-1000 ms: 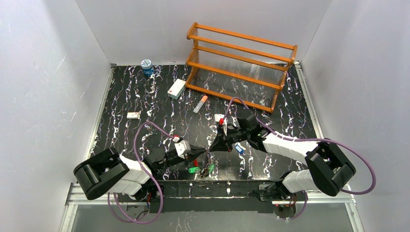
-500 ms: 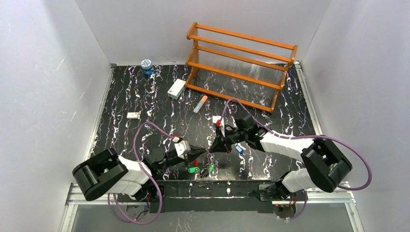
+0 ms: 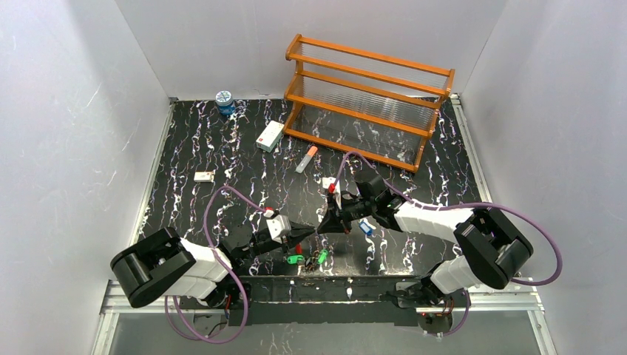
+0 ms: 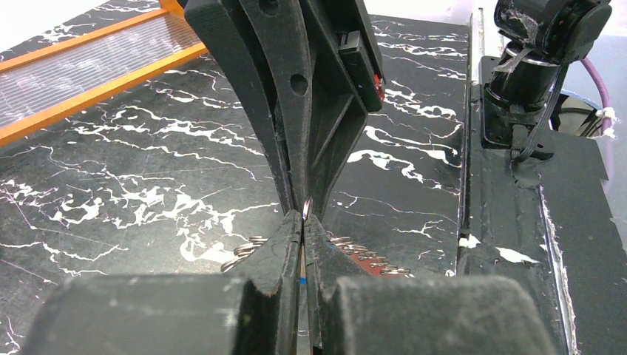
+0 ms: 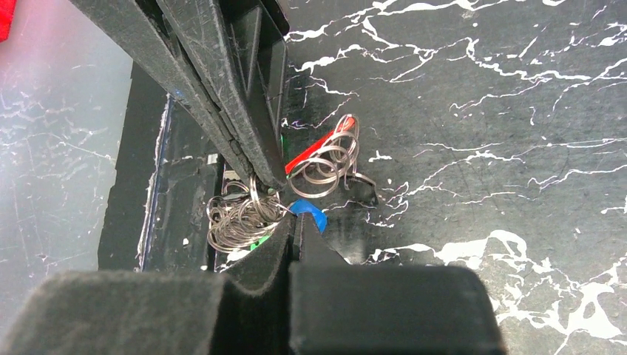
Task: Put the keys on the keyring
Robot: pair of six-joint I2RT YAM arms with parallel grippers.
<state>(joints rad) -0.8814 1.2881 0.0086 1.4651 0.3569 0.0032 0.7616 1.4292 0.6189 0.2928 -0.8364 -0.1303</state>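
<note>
Threading step: left gripper (image 3: 313, 234) and right gripper (image 3: 325, 226) meet tip to tip over the near surface (image 3: 222, 148). Left jaws clamp the keyring (image 4: 306, 210). Right jaws are together, with a blue key (image 5: 307, 215) at their tip; whether they grip it is unclear. Next likely calls for fine alignment to work the key's hole onto the wire.

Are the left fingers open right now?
No: in the left wrist view the left fingers are pressed together, with a thin wire ring poking out at their tips.

White walls (image 3: 74, 111) enclose a black marbled table (image 3: 222, 148) with an orange rack (image 3: 367, 96) at its back.
</note>
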